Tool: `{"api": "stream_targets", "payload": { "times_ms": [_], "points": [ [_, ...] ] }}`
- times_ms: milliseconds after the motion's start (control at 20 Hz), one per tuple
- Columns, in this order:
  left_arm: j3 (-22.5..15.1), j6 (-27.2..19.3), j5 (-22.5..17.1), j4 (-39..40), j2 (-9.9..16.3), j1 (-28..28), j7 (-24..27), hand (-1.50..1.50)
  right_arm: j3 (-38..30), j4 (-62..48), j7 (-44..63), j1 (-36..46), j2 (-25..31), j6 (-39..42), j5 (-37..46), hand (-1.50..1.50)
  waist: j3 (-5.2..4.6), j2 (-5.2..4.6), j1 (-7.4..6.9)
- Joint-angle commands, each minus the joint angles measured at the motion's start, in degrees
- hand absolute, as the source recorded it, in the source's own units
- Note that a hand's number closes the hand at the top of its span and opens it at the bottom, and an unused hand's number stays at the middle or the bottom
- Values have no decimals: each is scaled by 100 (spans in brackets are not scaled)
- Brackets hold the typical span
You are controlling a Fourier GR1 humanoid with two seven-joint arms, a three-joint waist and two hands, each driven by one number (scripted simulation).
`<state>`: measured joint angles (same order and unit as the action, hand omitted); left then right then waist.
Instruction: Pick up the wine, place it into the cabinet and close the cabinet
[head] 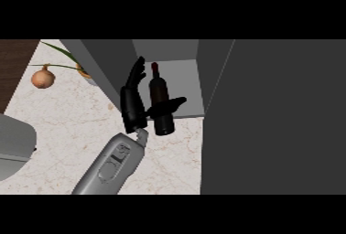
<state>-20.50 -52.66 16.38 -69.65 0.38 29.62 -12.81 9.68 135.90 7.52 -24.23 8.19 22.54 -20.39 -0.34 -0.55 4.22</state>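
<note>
Grey door: the cabinet door (283,119) is the largest thing, a flat dark grey panel filling the right side of the frame from top to bottom, swung open.
Cabinet: the cabinet (179,55) sits at upper centre, its grey walls framing a lighter grey floor; the opening faces the lower edge of the frame.
Counter: the counter (61,123) is pale marble with faint veins, covering the left and lower centre of the frame.
Dark strip: a brown wooden band (13,68) runs down the upper left edge.
Grey object: a rounded pale grey shape (15,146) lies at the left edge, cut off by the frame; I cannot tell what it is.
Forearm: a grey forearm (111,167) comes in from the lower edge, left of centre, angled up towards the cabinet.
Hand: the left hand (135,103) is black; its fingers stretch straight up along the left of the bottle and its thumb reaches across the bottle's body, but it is open and not gripping the wine.
Wine: the wine (161,103) is a dark bottle with a reddish top, neck pointing into the cabinet, body on the cabinet floor, base just over its front edge.
Onion: a brown onion (43,78) lies on the counter at upper left.
Plant: thin green leaves (64,57) arch from beside the cabinet's left wall.
</note>
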Motion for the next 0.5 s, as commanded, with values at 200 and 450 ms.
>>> {"api": "stream_targets", "payload": {
  "times_ms": [200, 450],
  "points": [
    [75, 865, -1628, 85, -37, 175, 1887, -150, -95, 777, 258, -323, 97, -222, -54, -150, 24, 35, -245],
    [-199, 1137, -2060, -290, -37, -138, 2264, -150, 19, 1001, 619, -111, 83, -580, 3, -150, 28, 56, -335]
  ]
}}
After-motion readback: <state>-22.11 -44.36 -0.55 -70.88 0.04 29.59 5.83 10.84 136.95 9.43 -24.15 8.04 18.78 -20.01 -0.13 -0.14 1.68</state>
